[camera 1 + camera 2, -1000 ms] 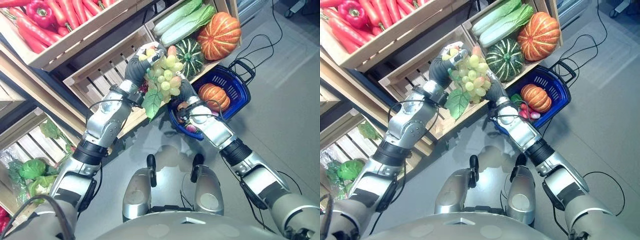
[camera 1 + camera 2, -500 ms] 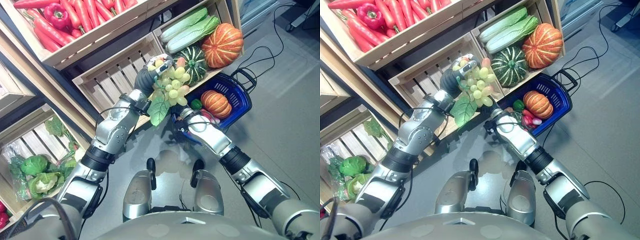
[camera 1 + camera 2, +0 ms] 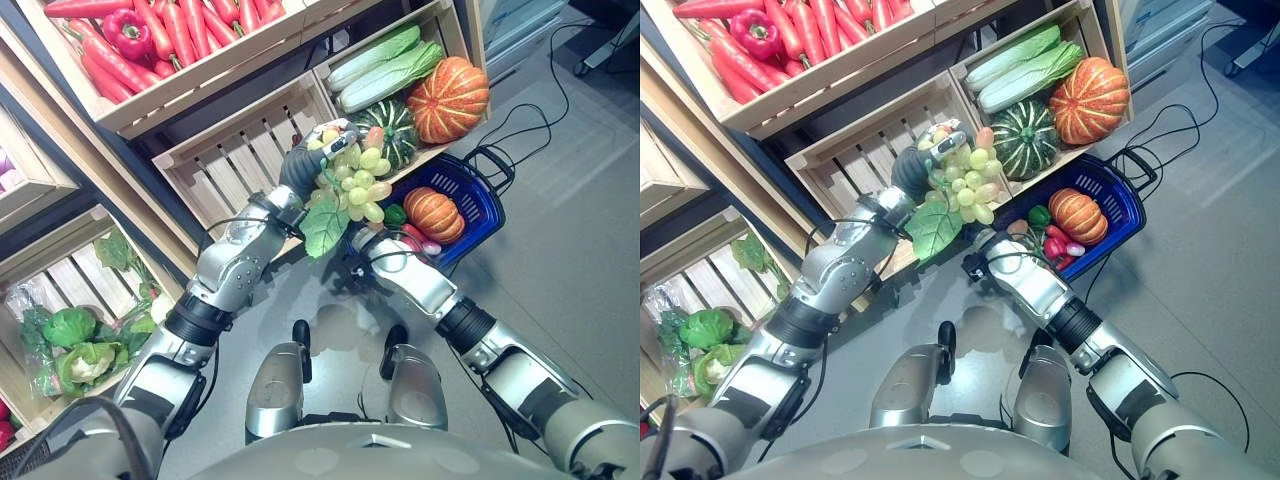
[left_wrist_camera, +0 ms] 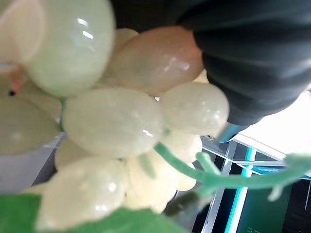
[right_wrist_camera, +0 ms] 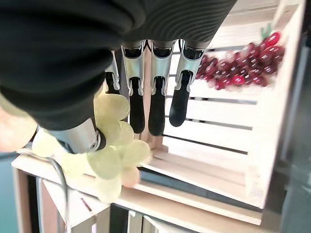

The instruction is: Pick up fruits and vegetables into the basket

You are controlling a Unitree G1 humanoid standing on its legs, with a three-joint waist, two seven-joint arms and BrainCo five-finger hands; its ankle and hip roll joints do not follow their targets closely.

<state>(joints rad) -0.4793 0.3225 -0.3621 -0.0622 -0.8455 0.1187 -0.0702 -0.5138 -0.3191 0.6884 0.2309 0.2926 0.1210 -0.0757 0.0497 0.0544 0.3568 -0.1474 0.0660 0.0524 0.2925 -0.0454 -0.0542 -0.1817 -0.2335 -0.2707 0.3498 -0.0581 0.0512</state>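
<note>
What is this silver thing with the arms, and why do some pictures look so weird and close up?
It's a robot in a pretend shop. Two pictures come from cameras on its head, looking down at its own arms. The two close-up ones come from small cameras on its wrists, so the grapes look huge there. The left hand is curled round the green grapes, holding them up in front of wooden crates. The right hand is beside the bunch with straight fingers. Below sits a blue basket with a small pumpkin already inside. The crates hold red peppers, a bigger pumpkin and a green squash.
</note>
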